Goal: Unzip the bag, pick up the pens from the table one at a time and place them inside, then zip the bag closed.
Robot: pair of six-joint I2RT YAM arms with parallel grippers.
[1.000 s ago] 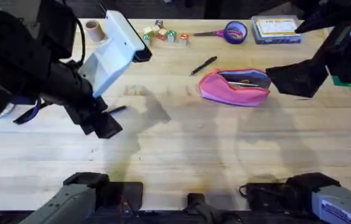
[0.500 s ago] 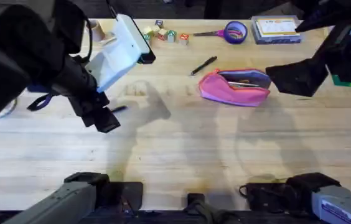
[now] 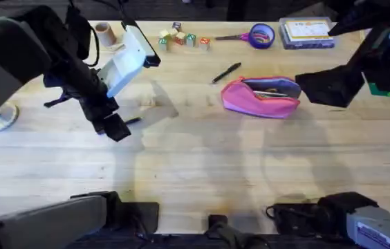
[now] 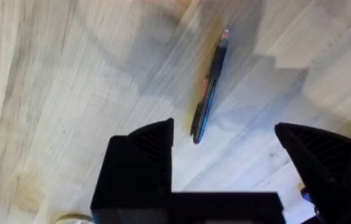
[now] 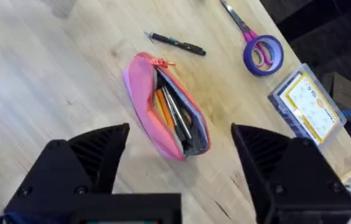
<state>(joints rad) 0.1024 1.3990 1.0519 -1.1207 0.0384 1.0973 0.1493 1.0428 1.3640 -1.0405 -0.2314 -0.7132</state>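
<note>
The pink bag (image 3: 261, 97) lies unzipped at the table's centre right, its mouth showing pens inside (image 5: 170, 112). One black pen (image 3: 226, 72) rests just beyond the bag's left end. Another black pen (image 4: 208, 93) lies on the wood at the left, just beside my left gripper (image 3: 115, 128). That gripper (image 4: 225, 149) hovers over it, open, with the pen's near end between the spread fingers. My right gripper (image 3: 328, 86) hangs to the right of the bag and above it, open and holding nothing, the bag (image 5: 163, 106) lying ahead of its fingers (image 5: 94, 149).
Purple-handled scissors (image 3: 257, 34) and a clear box with a yellow label (image 3: 308, 32) sit at the back right. Small coloured blocks (image 3: 181, 38) and a tan cylinder (image 3: 104, 32) stand at the back. A round object (image 3: 1, 116) lies at the far left.
My left arm has swung back and left, and its gripper has shifted slightly farther up the table beside the left pen. The right arm, bag and pens have not moved.
</note>
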